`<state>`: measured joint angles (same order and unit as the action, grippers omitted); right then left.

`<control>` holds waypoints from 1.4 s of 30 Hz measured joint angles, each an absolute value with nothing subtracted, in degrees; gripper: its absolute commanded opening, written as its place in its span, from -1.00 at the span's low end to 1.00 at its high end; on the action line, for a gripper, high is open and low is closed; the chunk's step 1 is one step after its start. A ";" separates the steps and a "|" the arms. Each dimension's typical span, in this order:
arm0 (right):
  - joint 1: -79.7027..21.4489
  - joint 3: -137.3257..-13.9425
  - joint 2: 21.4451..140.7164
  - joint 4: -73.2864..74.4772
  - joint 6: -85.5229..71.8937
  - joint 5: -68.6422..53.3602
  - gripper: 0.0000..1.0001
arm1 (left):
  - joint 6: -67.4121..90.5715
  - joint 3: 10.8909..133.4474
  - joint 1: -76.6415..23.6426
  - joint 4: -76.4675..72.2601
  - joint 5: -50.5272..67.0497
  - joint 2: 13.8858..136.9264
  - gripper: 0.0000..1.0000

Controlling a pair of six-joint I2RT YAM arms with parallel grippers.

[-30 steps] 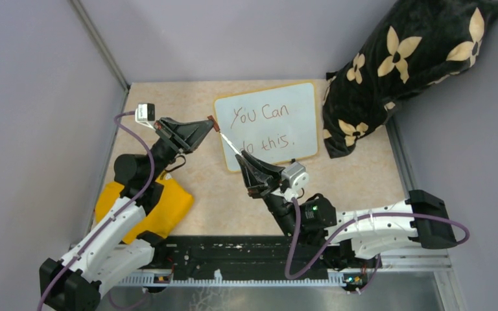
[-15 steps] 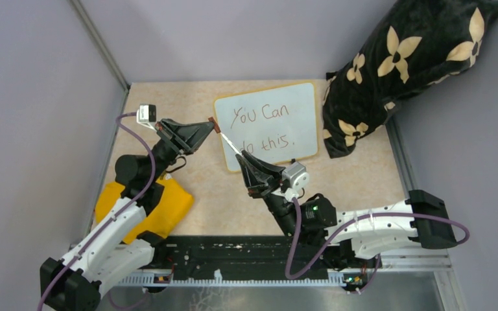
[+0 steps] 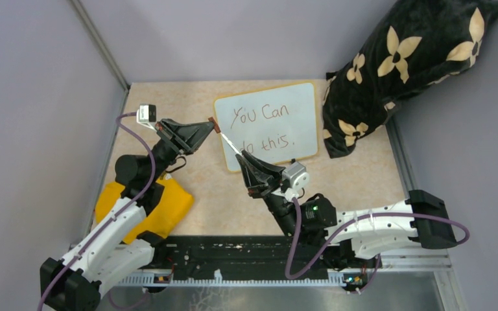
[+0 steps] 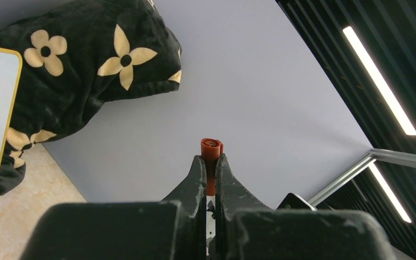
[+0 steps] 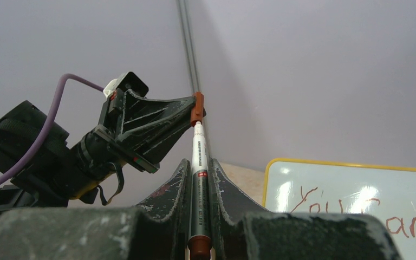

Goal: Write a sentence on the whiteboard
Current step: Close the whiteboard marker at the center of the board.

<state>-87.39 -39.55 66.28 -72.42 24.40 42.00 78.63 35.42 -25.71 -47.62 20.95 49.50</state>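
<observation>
The whiteboard (image 3: pixel 267 123) with its yellow frame lies at the back middle of the table, and its sentence (image 3: pixel 263 127) reads "You can do this." in two lines. My right gripper (image 3: pixel 246 157) is shut on the white marker's barrel (image 5: pixel 200 179). My left gripper (image 3: pixel 211 124) is shut on the marker's red cap (image 4: pixel 211 157), which sits on the marker's tip. The marker (image 3: pixel 229 140) spans between both grippers above the board's left edge. The board's corner also shows in the right wrist view (image 5: pixel 357 200).
A black pillow with cream flowers (image 3: pixel 402 65) leans at the back right, touching the board's right side. A yellow cloth (image 3: pixel 162 207) lies under the left arm. Grey walls close in the left, back and right sides.
</observation>
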 measured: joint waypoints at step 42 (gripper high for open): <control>-84.53 -45.58 75.70 -84.68 35.48 40.66 -1.00 | 85.65 40.77 -25.74 -52.16 21.54 56.36 -1.00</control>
